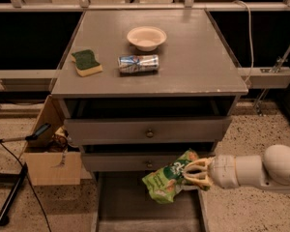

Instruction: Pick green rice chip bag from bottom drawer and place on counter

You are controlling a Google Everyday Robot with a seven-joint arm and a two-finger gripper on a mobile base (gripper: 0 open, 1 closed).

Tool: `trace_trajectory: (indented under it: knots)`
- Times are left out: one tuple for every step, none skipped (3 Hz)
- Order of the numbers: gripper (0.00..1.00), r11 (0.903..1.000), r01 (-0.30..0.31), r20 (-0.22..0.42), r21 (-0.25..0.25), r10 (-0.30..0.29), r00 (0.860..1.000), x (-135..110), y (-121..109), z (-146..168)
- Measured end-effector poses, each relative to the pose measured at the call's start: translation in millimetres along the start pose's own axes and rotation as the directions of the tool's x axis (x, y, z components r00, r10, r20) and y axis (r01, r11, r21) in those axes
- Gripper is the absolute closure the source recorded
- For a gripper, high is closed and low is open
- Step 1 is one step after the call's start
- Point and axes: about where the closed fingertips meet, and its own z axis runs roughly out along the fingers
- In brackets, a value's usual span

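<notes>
The green rice chip bag [168, 179] is crinkled and bright green with a dark round logo. My gripper [192, 173] is shut on its right end and holds it in the air above the open bottom drawer [135, 207], in front of the middle drawer. The white arm reaches in from the lower right. The counter [193, 57] is the flat grey top of the cabinet, well above the bag.
On the counter lie a green-topped yellow sponge [87, 63], a can on its side [138, 64] and a pale bowl [146, 37]. A cardboard box [48, 151] with tools stands left of the cabinet. A black cable and stand lie on the floor at the left.
</notes>
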Motion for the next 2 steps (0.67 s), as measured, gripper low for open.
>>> trace_trajectory:
  knots:
    - [1.00, 0.9979, 0.064, 0.000, 0.011, -0.064, 0.998, -44, -10, -44]
    - [1.00, 0.9919, 0.126, 0.000, 0.014, -0.126, 0.992, -87, -2, -90]
